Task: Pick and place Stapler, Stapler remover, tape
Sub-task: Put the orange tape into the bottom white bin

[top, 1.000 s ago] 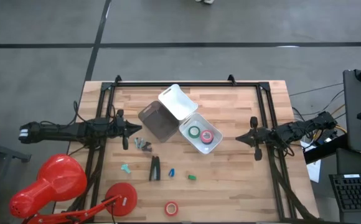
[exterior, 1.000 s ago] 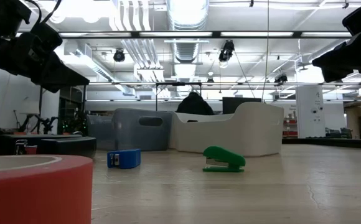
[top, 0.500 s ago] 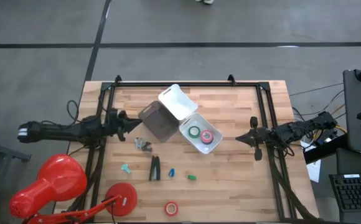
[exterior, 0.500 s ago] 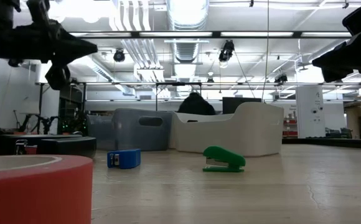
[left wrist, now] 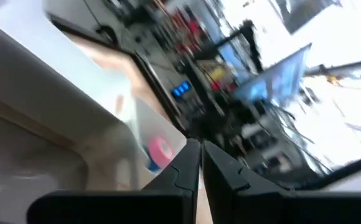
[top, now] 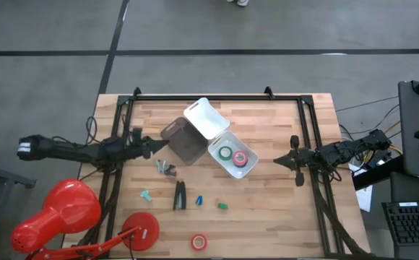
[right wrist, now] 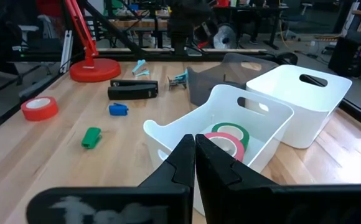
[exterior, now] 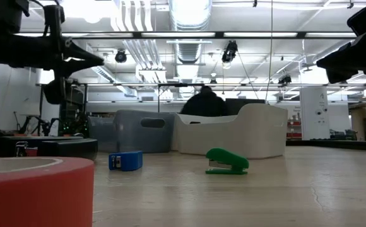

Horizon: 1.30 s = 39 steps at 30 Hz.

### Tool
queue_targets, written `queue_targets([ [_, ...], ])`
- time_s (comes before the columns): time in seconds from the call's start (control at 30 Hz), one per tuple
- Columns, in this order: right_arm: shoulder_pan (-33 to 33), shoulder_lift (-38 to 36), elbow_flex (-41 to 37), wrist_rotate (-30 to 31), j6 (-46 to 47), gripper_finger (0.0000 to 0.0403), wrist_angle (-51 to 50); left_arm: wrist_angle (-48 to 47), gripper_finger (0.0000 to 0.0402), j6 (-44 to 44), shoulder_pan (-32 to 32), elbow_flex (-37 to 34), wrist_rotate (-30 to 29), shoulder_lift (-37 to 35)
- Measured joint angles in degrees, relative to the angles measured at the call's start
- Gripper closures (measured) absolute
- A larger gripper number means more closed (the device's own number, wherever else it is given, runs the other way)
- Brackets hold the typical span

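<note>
— What's near the edges?

— I see my left gripper (top: 154, 144) at the left side, fingers together, beside the grey bin (top: 181, 141); my right gripper (top: 282, 160) waits near the right rail, fingers together too.

— And the things?

— The stapler (top: 180, 195) lies on open wood toward the front; green and pink tape (top: 232, 154) sits in the white bin (top: 247, 170); a red roll (top: 199, 241) is by the front edge; plenty of bare table (top: 267, 209) lies between.
</note>
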Motion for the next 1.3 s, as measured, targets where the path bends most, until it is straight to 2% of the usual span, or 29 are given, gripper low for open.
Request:
queue_targets([
  [0.1,0.0,0.0,0.0,0.0,0.1,0.0394,0.0,2.3,0.0379,2.5,-4.1,2.0,-0.5,4.5],
  [0.4,0.0,0.0,0.0,0.0,0.3,0.0394,0.0,1.5,0.0378,5.3,-16.4,12.2,-1.6,20.7],
  [0.57,0.0,0.0,0.0,0.0,0.1,0.0394,0.0,1.0,0.0376,7.9,-23.9,20.1,-2.4,29.8],
  [0.67,0.0,0.0,0.0,0.0,0.3,0.0394,0.0,-1.9,0.0356,7.9,-27.0,26.1,-3.8,36.1],
  [0.87,0.0,0.0,0.0,0.0,0.3,0.0394,0.0,-14.1,0.0265,8.2,-29.2,39.9,-4.6,49.8],
  [0.97,0.0,0.0,0.0,0.0,0.0,0.0394,0.0,-22.1,0.0227,7.6,-29.9,47.0,-1.2,55.0],
  [1.17,0.0,0.0,0.0,0.0,0.2,0.0394,0.0,-35.8,0.0216,6.4,-33.8,57.8,0.7,63.0],
  [1.3,0.0,0.0,0.0,0.0,0.0,0.0394,0.0,-38.6,0.0218,5.2,-36.5,62.9,0.4,66.6],
])
